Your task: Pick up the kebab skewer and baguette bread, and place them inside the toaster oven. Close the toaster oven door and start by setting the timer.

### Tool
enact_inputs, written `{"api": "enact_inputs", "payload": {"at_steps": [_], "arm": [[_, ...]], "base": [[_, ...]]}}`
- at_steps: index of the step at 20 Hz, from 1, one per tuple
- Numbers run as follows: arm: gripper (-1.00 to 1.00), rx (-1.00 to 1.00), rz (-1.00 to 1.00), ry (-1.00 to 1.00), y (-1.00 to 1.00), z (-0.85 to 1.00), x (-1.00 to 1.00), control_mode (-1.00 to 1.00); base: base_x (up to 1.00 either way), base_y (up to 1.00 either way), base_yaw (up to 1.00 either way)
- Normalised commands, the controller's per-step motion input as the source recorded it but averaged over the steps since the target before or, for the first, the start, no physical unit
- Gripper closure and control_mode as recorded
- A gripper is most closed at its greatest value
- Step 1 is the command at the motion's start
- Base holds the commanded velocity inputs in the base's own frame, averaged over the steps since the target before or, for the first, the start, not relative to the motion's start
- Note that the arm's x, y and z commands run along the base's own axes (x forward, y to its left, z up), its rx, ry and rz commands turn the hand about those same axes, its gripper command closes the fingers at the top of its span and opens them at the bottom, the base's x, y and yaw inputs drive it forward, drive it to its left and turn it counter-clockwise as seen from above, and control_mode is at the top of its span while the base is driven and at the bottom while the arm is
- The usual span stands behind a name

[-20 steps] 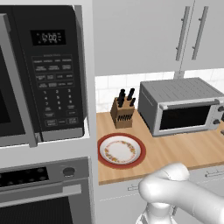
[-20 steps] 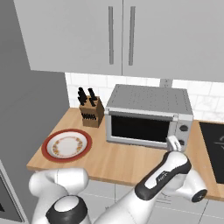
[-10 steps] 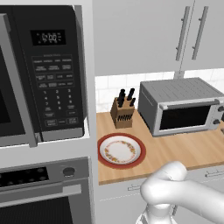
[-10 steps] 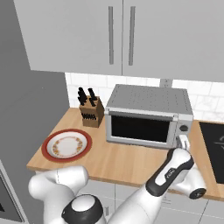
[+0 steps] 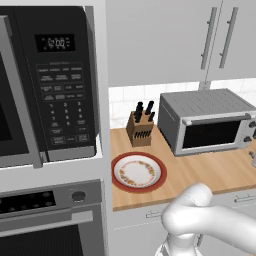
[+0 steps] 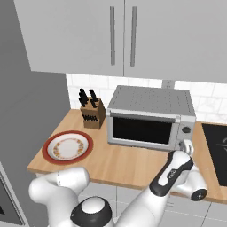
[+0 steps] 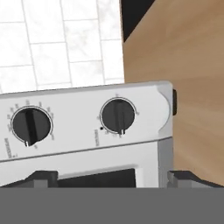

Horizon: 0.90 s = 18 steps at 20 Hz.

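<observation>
Spanning wooden counter, tiled backsplash

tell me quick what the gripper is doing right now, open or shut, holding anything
Gripper: open and holding nothing, its fingertips spread wide in front of the toaster oven knob panel, door shut.

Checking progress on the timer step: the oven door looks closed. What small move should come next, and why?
Probably ease forward onto the nearer knob. The toaster oven door is shut, the gripper faces its knob panel with jaws wide open, and nothing is gripped yet.
</observation>
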Motion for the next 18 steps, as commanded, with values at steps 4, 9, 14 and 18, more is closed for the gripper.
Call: {"api": "enact_inputs", "payload": {"at_steps": [4, 9, 14, 18], "arm": [[-1.0, 0.1, 0.0, 0.03, -0.11, 0.0, 0.29, -1.0], [-1.0, 0.12, -0.01, 0.0, -0.1, -0.02, 0.19, -1.0], [-1.0, 0.11, -0.04, 0.0, 0.0, -0.13, 0.21, -1.0], [-1.0, 0.06, -0.04, 0.0, 0.0, -0.12, 0.22, -1.0]], "base": [[0.0, 0.0, 0.0], [0.0, 0.0, 0.0], [0.0, 0.0, 0.0], [0.0, 0.0, 0.0]]}}
